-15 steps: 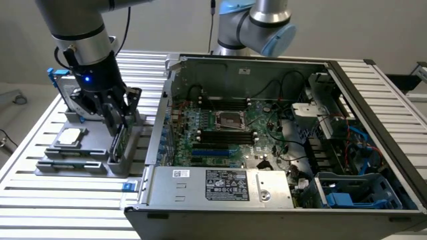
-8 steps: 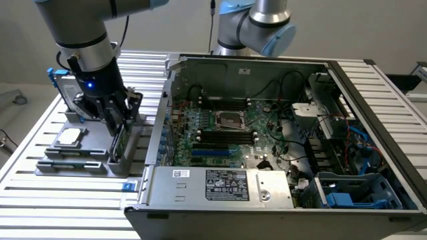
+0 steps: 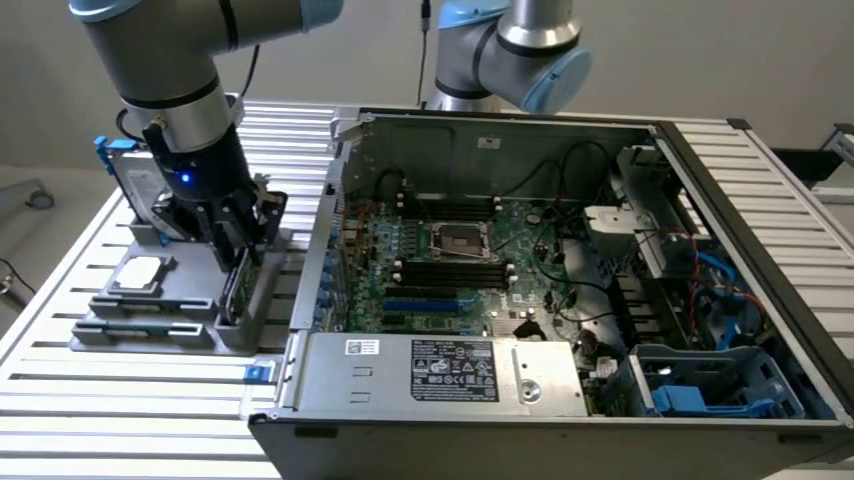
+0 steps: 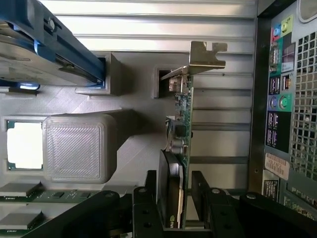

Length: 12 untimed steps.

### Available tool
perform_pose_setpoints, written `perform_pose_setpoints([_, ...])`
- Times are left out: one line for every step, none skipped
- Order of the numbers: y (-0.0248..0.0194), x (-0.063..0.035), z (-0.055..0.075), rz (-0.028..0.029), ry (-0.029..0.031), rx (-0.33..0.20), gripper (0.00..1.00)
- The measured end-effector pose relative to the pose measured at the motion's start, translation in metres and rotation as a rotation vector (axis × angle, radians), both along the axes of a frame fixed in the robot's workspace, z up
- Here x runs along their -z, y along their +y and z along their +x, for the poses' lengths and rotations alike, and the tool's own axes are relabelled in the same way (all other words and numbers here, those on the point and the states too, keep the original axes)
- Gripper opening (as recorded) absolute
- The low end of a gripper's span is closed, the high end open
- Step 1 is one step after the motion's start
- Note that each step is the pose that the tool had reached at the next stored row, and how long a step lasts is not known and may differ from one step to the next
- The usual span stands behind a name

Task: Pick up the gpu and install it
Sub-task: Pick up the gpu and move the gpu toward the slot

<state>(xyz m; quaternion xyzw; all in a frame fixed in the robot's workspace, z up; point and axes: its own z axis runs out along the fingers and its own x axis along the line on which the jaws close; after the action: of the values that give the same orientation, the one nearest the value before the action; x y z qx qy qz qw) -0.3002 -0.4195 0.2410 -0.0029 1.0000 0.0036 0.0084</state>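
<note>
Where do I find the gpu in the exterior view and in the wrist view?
Exterior view: the gpu stands on edge in the grey holder on the exterior view's left, under the gripper.
Wrist view: the gpu is seen edge-on, between the gripper fingers.
Shared landmark: the hard drive with blue rails.

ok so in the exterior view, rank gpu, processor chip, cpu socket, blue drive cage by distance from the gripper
1. gpu, in the fixture slot at the gripper
2. processor chip, same fixture
3. cpu socket, on the motherboard
4. blue drive cage, exterior view's far right
</note>
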Motion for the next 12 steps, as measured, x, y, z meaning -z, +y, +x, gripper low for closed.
perform_pose_setpoints([0.0000,0.0000,0.0000,0.0000,0.0001,0.000,0.42])
perform_pose_setpoints([0.0000,0.0000,0.0000,0.0001,0.0000,0.000,0.42])
perform_pose_setpoints([0.0000,0.0001,0.0000,0.0001,0.0000,0.000,0.42])
perform_pose_setpoints([0.0000,0.0002,0.0000,0.0002,-0.0001,0.000,0.42])
perform_pose_setpoints([0.0000,0.0001,0.0000,0.0002,0.0000,0.000,0.42])
perform_pose_setpoints([0.0000,0.0002,0.0000,0.0002,-0.0001,0.000,0.40])
perform_pose_setpoints([0.0000,0.0002,0.0000,0.0002,0.0001,0.000,0.33])
perform_pose_setpoints([0.0001,0.0002,0.0000,0.0001,0.0001,0.000,0.33])
perform_pose_setpoints([0.0001,0.0002,0.0000,0.0001,0.0000,0.000,0.27])
perform_pose_setpoints([0.0001,0.0002,0.0000,0.0001,0.0000,0.000,0.27])
perform_pose_setpoints([0.0001,0.0002,0.0000,0.0002,-0.0001,0.000,0.27])
perform_pose_setpoints([0.0001,0.0002,0.0000,0.0002,-0.0001,0.000,0.27])
